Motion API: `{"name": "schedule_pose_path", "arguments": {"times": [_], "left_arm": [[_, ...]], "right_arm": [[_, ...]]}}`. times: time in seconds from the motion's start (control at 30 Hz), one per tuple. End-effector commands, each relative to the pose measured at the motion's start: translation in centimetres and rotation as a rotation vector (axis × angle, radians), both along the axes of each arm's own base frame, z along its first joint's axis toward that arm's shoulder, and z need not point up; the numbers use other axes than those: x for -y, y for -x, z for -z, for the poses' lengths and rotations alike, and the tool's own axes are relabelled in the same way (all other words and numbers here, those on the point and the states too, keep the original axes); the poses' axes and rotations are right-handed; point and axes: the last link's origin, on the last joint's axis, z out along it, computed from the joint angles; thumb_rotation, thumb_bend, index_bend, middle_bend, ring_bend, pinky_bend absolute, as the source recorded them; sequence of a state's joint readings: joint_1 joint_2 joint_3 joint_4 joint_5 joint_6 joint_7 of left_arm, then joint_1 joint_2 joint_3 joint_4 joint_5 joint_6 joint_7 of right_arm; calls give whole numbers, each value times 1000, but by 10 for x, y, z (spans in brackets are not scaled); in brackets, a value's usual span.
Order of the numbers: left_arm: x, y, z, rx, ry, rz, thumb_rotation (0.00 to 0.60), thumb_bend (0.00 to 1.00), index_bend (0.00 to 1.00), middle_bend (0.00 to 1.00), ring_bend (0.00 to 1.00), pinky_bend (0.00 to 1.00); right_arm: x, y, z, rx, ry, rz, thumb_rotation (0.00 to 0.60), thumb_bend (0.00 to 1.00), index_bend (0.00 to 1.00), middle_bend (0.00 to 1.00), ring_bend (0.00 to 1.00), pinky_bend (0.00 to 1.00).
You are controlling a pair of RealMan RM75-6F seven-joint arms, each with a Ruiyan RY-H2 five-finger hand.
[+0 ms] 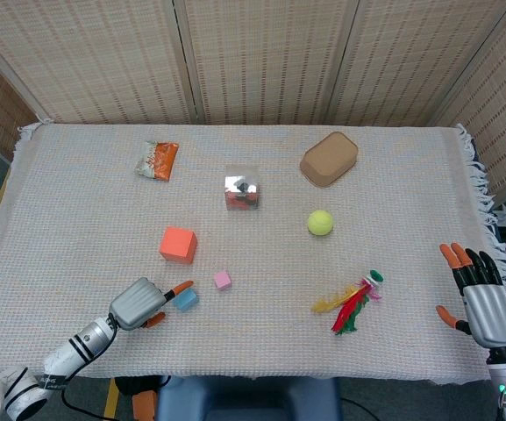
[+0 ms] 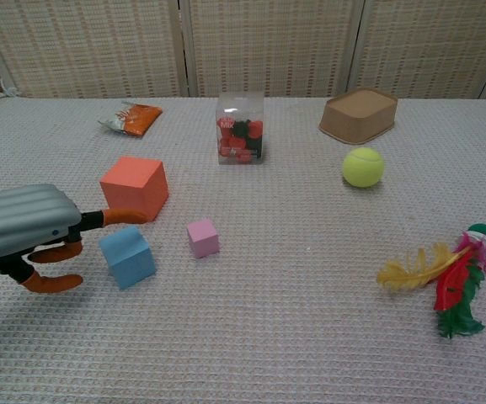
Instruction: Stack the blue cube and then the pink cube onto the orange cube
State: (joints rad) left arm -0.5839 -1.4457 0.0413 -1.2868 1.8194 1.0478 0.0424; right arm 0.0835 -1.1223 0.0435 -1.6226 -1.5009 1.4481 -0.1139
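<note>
Small blue foam-looking cube (image 2: pixel 127 255), lower left of chest view, probably light, squashy. Best pinch flat sides. My left hand (image 2: pixel 25 229) beside it, fingers apart, holding nothing. Big orange cube (image 2: pixel 134 187) just behind. My right hand (image 1: pixel 483 296) far right, fingers spread, empty.
</note>
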Motion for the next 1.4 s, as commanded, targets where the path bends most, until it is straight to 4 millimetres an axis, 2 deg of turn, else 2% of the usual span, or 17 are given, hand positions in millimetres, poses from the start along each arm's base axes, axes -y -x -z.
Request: {"name": "schedule_pose_path", "arguments": {"times": [0.03,0.87,1.13,1.4], "left_arm": [[-2,-5,3,-11,4,14,600,354,61,926,998,1000],[-14,-31,7,-132,-8,72,600,371,174,964,1000,1000],[-14,-34,12,-56,-21,101,600,370,391,998,1000,1000],[-15,-33,9,10,-28,96,600,369,459,1000,1000,1000]], "right_arm": [[0,0,0,0,-1,5,600,107,0,0,0,0],[-2,1,0,-14,-30,37,600,107,0,0,0,0],[-2,1,0,-16,-34,40,600,107,0,0,0,0],[-3,0,0,-17,-37,39,600,107,0,0,0,0]]}}
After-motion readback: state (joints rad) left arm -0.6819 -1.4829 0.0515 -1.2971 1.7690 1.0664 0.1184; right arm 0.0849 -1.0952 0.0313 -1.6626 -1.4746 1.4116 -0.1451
